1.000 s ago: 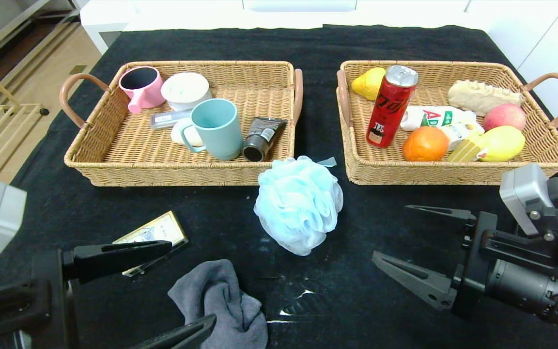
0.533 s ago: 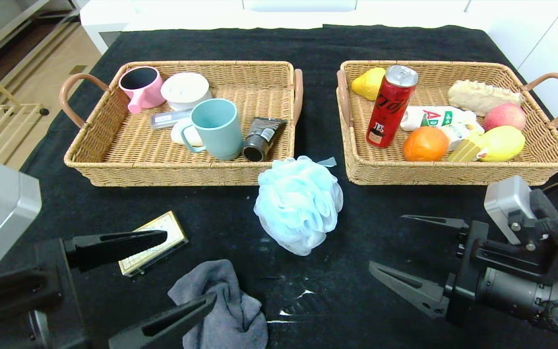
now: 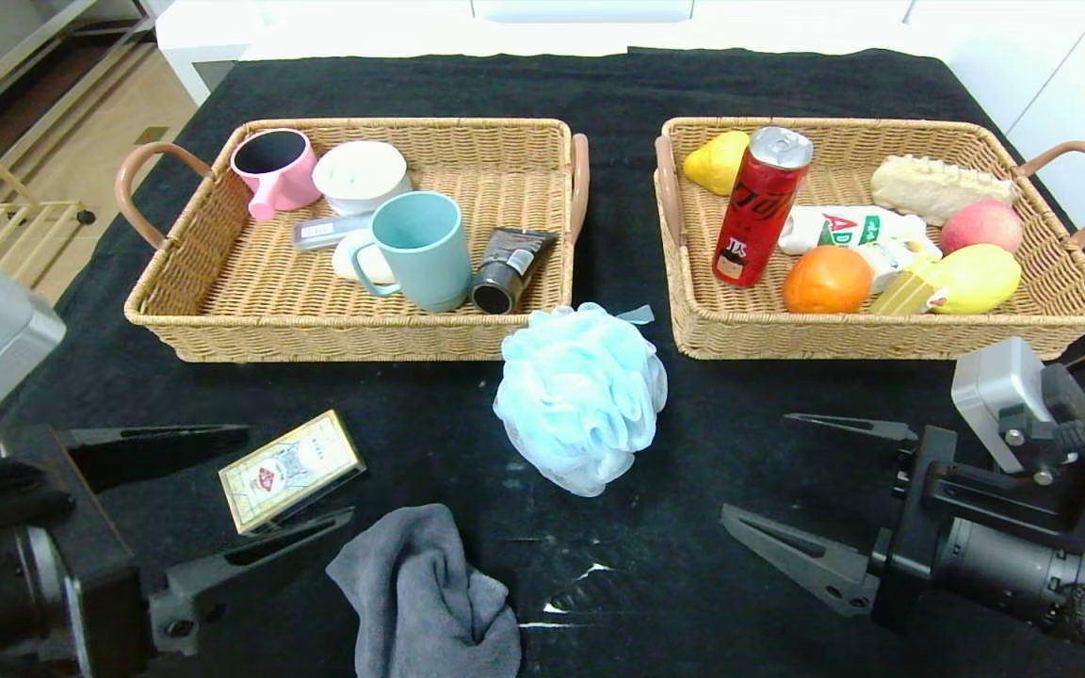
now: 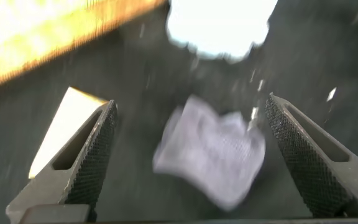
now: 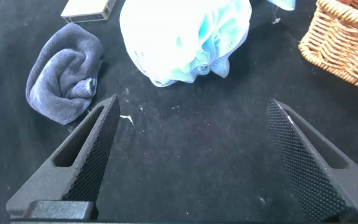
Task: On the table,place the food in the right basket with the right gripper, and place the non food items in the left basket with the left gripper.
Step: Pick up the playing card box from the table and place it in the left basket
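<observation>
A black cloth (image 3: 599, 85) covered the table; tan floor (image 3: 81, 122) lay left. Both baskets (image 3: 222, 320) (image 3: 882, 341) sat partly full. Card box (image 3: 288, 468), sock (image 3: 429, 593) and loofah (image 3: 580, 395) remained on the cloth. Left gripper (image 3: 260, 490) gaped near the box; right gripper (image 3: 806, 490) hung open, empty.

Bright, even overhead light; sharp head view, motion-blurred left wrist view.

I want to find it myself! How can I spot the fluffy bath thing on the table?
Find the two wicker baskets, the left basket and the right basket. On the black cloth just in front of the gap between them sits the bath pouf. It is the only pale blue, ruffled ball; the nearby sock is dark grey.
</observation>
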Robot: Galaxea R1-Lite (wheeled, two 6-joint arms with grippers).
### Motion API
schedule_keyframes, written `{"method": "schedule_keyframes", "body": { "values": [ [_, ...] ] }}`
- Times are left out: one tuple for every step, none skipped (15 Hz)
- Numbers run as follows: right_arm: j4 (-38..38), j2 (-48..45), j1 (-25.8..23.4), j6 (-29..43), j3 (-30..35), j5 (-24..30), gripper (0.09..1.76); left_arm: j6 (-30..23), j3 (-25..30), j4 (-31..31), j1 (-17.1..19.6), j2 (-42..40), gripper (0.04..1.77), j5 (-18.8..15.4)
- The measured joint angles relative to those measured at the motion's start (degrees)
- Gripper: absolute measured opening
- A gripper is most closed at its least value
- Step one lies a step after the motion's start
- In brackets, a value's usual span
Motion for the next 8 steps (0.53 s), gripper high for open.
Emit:
{"method": "schedule_keyframes", "body": {
  "values": [
    [-0.02, 0.00, -0.04, 0.04, 0.00, -0.01, 1.71, 0.11, -2.33, 6.08, 0.76, -0.33, 1.72, 0.09],
    [0.00, 0.00, -0.04, 0.06, -0.02, -0.01, 1.71, 0.52, -5.18, 11.41, 1.50, -0.55, 1.72, 0.15],
    [0.00, -0.02, -0.12, 0.15, -0.11, -0.01, 1.71, 2.11, -8.28, 17.59, 2.57, -0.61, 1.72, 0.17],
    [0.00, -0.07, -0.22, 0.15, -0.18, -0.04, 1.71, 4.35, -11.40, 22.65, 4.04, -0.46, 1.72, 0.17],
    [0.00, -0.11, -0.37, 0.17, -0.24, -0.06, 1.71, 6.85, -14.36, 27.21, 5.71, 0.06, 1.72, 0.17],
    [0.00, -0.13, -0.48, 0.23, -0.30, -0.11, 1.71, 9.73, -17.10, 30.68, 7.91, 1.12, 1.72, 0.17],
    [0.00, -0.11, -0.56, 0.26, -0.38, -0.11, 1.71, 12.53, -19.03, 32.79, 10.42, 2.47, 1.72, 0.15],
    [0.01, -0.13, -0.80, 0.26, -0.41, -0.11, 1.71, 15.02, -20.32, 33.85, 12.89, 4.16, 1.72, 0.15]
  ]
}}
